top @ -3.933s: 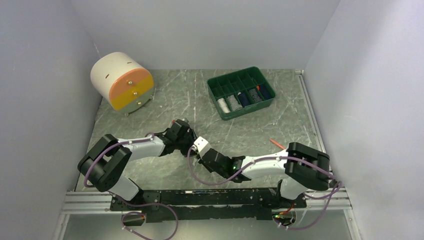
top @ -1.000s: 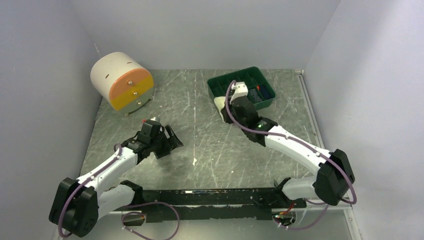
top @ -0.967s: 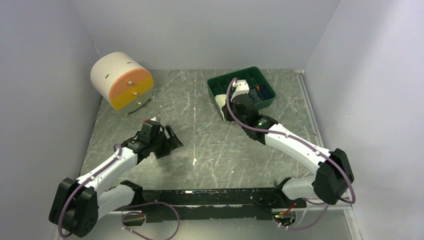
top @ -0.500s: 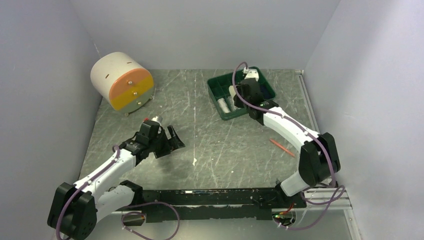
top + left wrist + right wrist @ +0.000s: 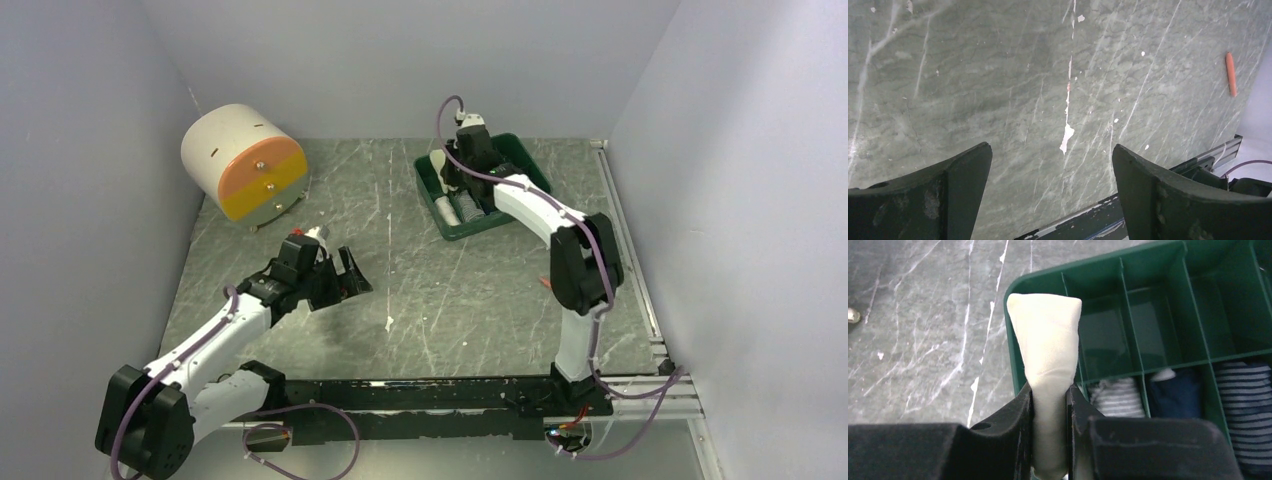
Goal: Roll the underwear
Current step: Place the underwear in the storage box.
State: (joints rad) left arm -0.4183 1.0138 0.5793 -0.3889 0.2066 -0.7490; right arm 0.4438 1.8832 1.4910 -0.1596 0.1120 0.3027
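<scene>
right fingers (image 5: 1020, 412) pinched cream underwear (image 5: 1048, 340) upright – swung farther back, over tray (image 5: 458, 232) left end | left fingers (image 5: 958, 175) spread wider, above worktop (image 5: 998, 75) | striped rolls (image 5: 1118, 395) in tray; pen (image 5: 1230, 74), drum (image 5: 243, 160) well apart

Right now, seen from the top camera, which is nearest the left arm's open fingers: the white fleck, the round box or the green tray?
1. White fleck, close beside the left fingers, toward the arm bases.
2. Round box, far left, and green tray, far right: too close to call.
</scene>
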